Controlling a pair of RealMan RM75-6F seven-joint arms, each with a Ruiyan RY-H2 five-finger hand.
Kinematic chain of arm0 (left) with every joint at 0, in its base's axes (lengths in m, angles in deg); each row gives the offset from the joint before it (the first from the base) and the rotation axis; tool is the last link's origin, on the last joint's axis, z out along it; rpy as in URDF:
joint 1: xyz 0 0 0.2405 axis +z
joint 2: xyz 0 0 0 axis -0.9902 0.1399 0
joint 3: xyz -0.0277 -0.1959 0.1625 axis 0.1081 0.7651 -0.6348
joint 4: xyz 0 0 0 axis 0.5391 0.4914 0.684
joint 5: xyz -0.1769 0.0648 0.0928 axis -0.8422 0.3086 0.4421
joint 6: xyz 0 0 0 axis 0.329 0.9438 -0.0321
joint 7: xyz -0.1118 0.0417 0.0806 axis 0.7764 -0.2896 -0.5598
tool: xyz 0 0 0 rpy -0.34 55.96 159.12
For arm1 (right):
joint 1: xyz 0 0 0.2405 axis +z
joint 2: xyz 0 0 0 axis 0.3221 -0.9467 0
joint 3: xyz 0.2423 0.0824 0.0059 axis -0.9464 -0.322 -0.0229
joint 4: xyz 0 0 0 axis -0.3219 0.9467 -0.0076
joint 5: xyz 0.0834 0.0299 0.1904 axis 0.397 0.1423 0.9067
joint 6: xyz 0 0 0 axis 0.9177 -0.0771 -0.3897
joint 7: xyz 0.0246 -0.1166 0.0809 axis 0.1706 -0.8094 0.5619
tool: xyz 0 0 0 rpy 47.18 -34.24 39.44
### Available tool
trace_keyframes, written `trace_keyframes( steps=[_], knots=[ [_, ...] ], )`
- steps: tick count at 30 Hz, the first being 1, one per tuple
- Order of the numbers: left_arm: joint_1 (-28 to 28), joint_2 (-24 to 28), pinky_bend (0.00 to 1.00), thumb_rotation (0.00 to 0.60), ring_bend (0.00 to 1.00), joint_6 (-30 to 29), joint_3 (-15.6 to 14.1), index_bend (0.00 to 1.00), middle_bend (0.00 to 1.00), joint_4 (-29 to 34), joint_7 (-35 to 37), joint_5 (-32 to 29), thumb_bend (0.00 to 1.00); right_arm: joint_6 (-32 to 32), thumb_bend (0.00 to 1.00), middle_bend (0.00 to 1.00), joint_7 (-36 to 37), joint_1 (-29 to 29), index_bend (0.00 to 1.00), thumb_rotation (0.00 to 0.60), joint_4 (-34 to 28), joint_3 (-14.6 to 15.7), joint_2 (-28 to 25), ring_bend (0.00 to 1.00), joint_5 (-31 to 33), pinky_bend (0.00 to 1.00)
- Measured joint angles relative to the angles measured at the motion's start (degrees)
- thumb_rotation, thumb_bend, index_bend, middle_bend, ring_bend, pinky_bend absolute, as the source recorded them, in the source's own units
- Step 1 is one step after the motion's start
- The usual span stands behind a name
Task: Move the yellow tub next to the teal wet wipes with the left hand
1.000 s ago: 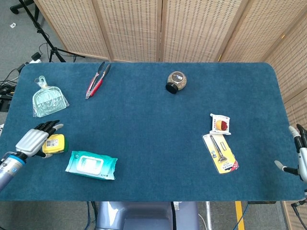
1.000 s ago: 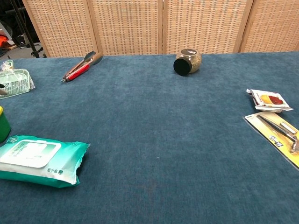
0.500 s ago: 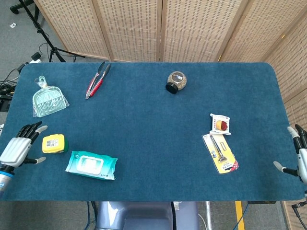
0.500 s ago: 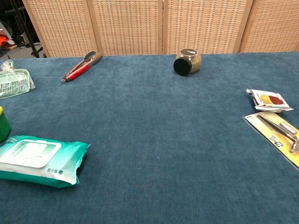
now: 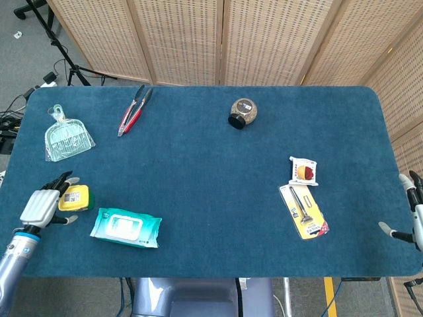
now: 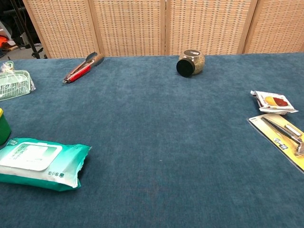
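Observation:
The yellow tub [image 5: 76,197] stands near the table's left front edge, just left of and slightly behind the teal wet wipes [image 5: 125,227], with a small gap between them. My left hand [image 5: 42,206] is close against the tub's left side with fingers spread and holds nothing; I cannot tell if the fingertips [image 5: 63,179] touch it. In the chest view only a sliver of the tub [image 6: 3,127] shows at the left edge, above the wet wipes [image 6: 39,161]. My right hand [image 5: 413,212] hangs open off the table's right edge.
A mint dustpan [image 5: 66,137] lies behind the tub and red tongs [image 5: 134,110] at the back left. A round jar [image 5: 242,112] lies on its side at the back centre. A snack packet [image 5: 304,171] and a yellow carded tool [image 5: 303,211] lie at the right.
My left hand, at the tub's left side a second ago, drew back left off it, then came back right against the tub's side. The tub and wipes have not moved.

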Motion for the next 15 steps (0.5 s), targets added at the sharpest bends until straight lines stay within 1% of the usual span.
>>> trace_keyframes(
  steps=[3,5,8,11,15],
  knots=[
    [0.1,-0.9,0.37,0.600,0.35,-0.1,0.4,0.46,0.31,-0.5,-0.6,-0.3,0.21,0.1,0.00,0.00,0.0,0.1,0.00,0.600,0.2,0.0,0.1,0.00,0.0,0.00],
    [0.2,-1.2,0.39,0.600,0.39,-0.3,0.6,0.51,0.35,-0.7,-0.7,-0.3,0.32,0.2,0.00,0.00,0.0,0.1,0.00,0.600,0.3,0.0,0.2,0.00,0.1,0.00],
    [0.5,-1.8,0.40,0.600,0.40,-1.0,1.0,0.53,0.36,-1.4,-0.6,-0.2,0.44,0.2,0.00,0.00,-0.1,0.1,0.00,0.600,0.3,0.0,0.3,0.00,0.1,0.00],
    [0.6,-1.8,0.40,0.600,0.40,-1.0,1.2,0.54,0.36,-1.6,-0.2,-0.1,0.50,0.2,0.00,0.00,-0.2,0.2,0.00,0.600,0.3,0.0,0.3,0.00,0.1,0.00],
    [0.5,-0.9,0.40,0.600,0.41,-0.8,1.1,0.54,0.36,-0.9,0.8,0.4,0.53,0.2,0.00,0.00,-0.4,0.2,0.00,0.600,0.4,0.0,0.4,0.00,0.1,0.00]
  ],
)
